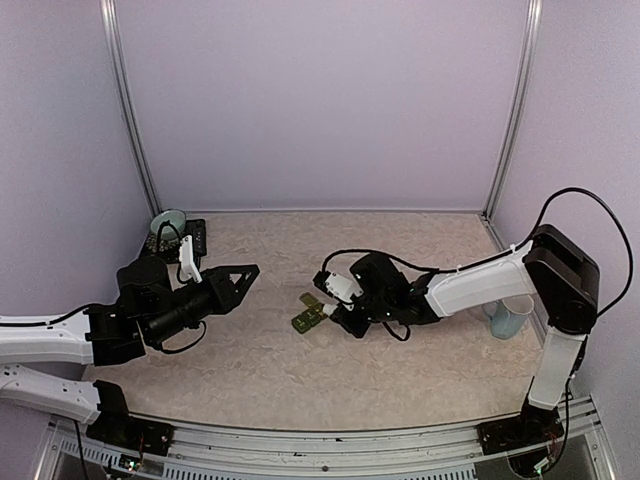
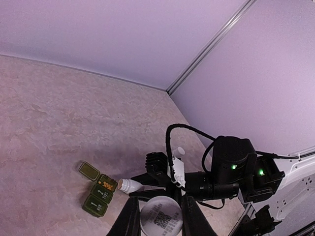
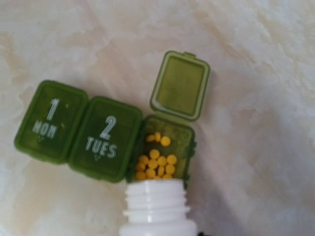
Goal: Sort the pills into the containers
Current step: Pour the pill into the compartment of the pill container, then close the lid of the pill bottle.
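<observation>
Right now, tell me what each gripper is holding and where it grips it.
Right gripper: white bottle, held by its base end, neck free over the containers. Left gripper: white round cap, pinched across its rim.

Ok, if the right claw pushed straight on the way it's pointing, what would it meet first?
Probably the containers, at the open compartment: the white bottle in the right claw points its mouth at that rim.

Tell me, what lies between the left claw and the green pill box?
Only bare table lies between the left gripper and the pill box, as the top view shows.
</observation>
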